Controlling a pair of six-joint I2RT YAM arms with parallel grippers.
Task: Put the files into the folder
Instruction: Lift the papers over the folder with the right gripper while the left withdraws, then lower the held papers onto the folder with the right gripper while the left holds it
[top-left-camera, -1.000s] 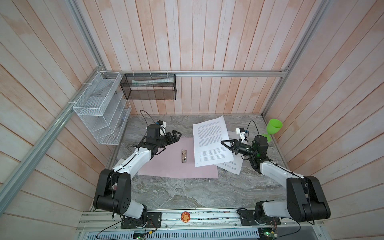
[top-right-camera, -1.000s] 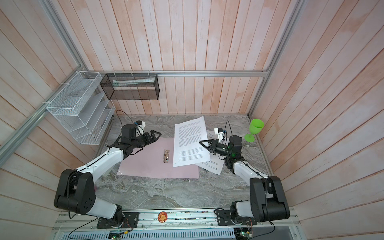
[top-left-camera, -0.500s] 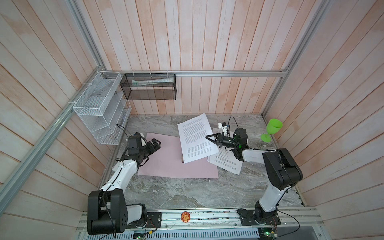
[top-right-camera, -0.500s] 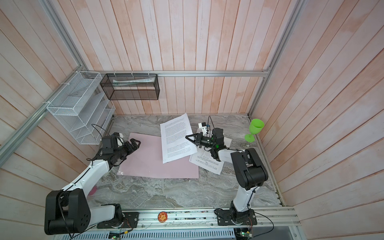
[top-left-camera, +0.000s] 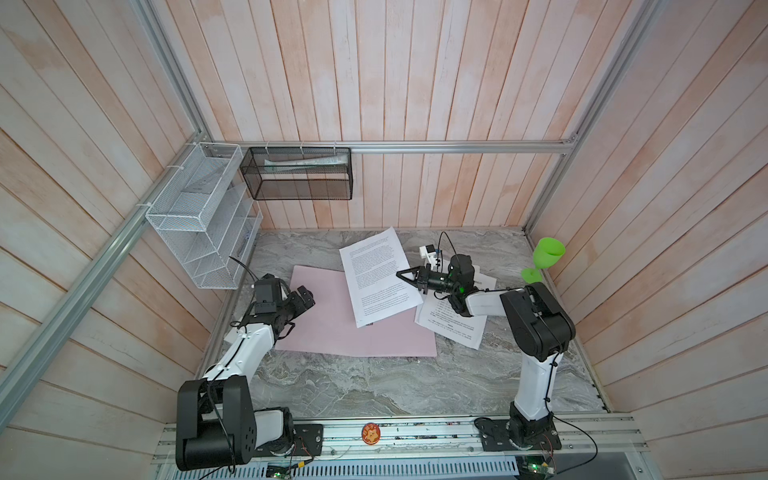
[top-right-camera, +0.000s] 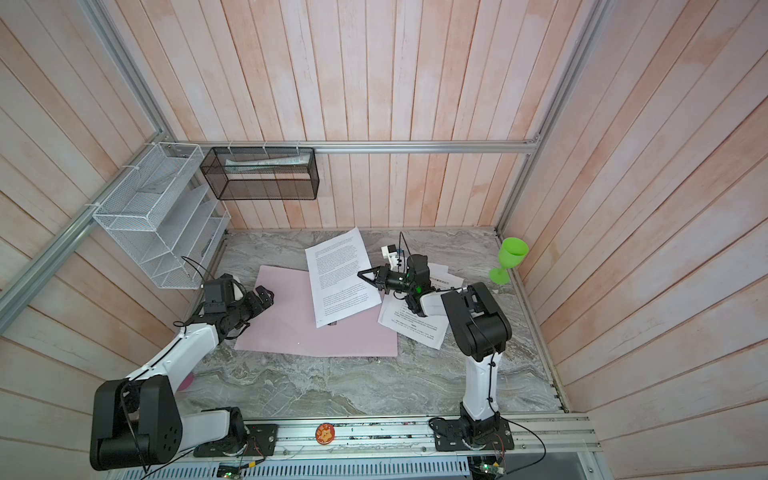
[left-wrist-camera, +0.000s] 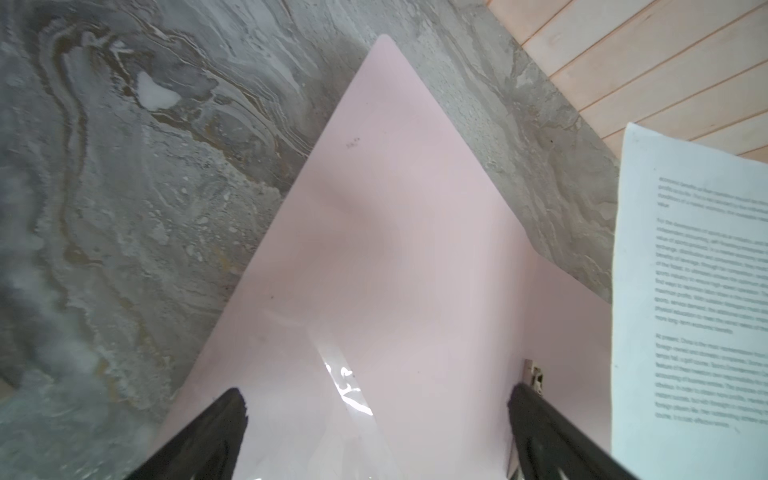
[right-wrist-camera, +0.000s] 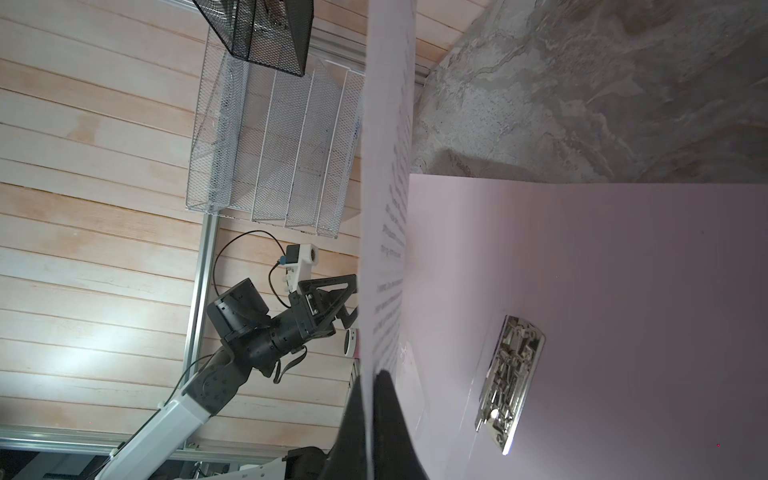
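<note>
**Ana:** Right gripper (top-left-camera: 400, 275) is clamped on one edge of a printed sheet (top-left-camera: 376, 278), holding it raised over the pink folder (top-left-camera: 332, 332), which lies open and flat on the marble table (top-left-camera: 374, 386).

**Ben:** How will that sheet handle?

**Ana:** Light and floppy, I judge. Pinched at a single edge it can sag, swing or curl. The middle of a long edge looks the safest hold.

**Ben:** And the left gripper (top-left-camera: 304, 296)?

**Ana:** Jaws wide apart, empty, hovering over the folder's left part. The cover looks thin and slick, so pinning it there may help.

**Ben:** Other files?

**Ana:** Loose sheets (top-left-camera: 453, 328) lie at the folder's right edge, under the right arm. The silver clip (right-wrist-camera: 509, 382) sits uncovered.
</note>
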